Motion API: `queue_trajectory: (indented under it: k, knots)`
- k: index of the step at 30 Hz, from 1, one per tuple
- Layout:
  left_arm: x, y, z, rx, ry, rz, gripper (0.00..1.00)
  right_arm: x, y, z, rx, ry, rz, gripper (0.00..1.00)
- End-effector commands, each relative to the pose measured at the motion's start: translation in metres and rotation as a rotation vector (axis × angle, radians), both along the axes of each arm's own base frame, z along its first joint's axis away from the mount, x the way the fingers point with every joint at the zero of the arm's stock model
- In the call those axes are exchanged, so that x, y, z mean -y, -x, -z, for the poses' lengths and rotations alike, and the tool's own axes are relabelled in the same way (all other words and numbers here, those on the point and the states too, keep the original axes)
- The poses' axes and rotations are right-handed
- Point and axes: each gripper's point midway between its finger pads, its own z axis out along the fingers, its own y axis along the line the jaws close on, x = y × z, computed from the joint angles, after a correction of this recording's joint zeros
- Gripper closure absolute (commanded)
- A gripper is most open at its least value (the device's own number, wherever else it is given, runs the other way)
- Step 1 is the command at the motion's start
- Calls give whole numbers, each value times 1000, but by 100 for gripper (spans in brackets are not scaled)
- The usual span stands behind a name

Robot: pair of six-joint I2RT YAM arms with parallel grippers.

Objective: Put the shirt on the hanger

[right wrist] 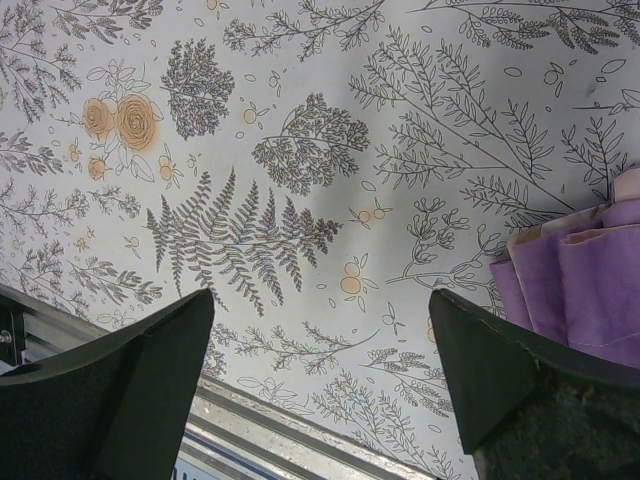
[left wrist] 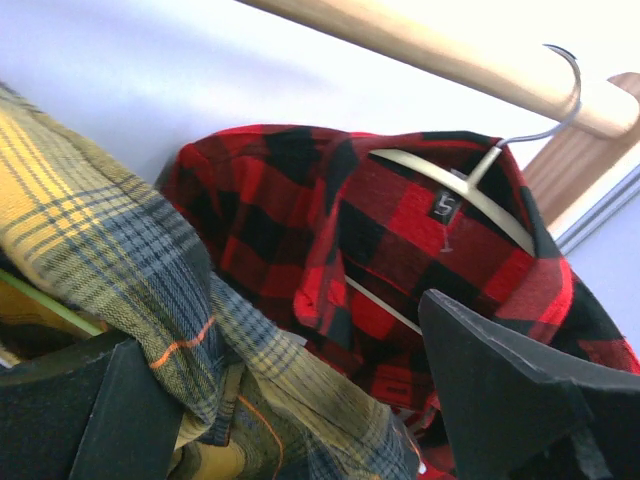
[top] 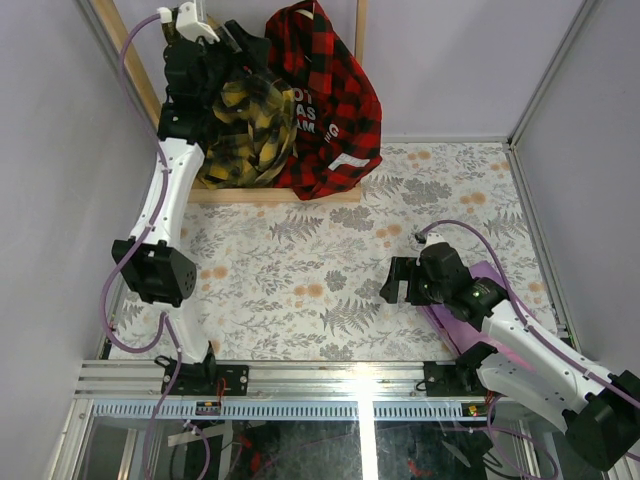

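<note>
The yellow and dark plaid shirt (top: 245, 130) hangs bunched at the back left by the wooden rack. It fills the left and lower middle of the left wrist view (left wrist: 120, 260). A thin lime-green line of the hanger (left wrist: 50, 305) shows under its folds; the rest is hidden. My left gripper (top: 222, 50) is raised high at the shirt's top. Its jaws (left wrist: 280, 330) stand wide apart with shirt cloth lying between them, not pinched. My right gripper (top: 400, 285) is open and empty low over the table (right wrist: 320, 300).
A red-and-black plaid shirt (top: 335, 105) hangs on a pale hanger (left wrist: 470, 195) from the wooden rod (left wrist: 420, 45), right beside the yellow shirt. The rack's base board (top: 270, 196) lies on the table. A purple cloth (right wrist: 590, 280) lies under the right arm (top: 480, 300).
</note>
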Motion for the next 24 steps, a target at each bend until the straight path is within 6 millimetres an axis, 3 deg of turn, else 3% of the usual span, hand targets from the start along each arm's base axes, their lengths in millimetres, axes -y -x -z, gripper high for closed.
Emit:
queue_trajectory:
  k: [1, 9, 12, 14, 18, 21, 24]
  knots:
    - [30, 15, -21, 72, -67, 66, 17, -2, -3, -9, 21, -25, 10, 4]
    - [67, 22, -17, 75, -130, 115, 40, -2, -2, -8, 17, -26, 11, 4]
    - [66, 20, -15, 65, -130, 96, 66, -1, -2, -9, 19, -25, 14, 4]
    - [66, 21, -16, 66, -130, 96, 72, 0, -1, -8, 17, -24, 16, 4]
    - [76, 26, -18, 76, -140, 126, 72, 0, -1, -6, 15, -26, 18, 4]
    - [80, 29, -18, 73, -153, 128, 62, -2, -2, -7, 12, -31, 16, 4]
    - [70, 29, -14, 53, -167, 82, 57, -3, -2, -8, 13, -32, 13, 4]
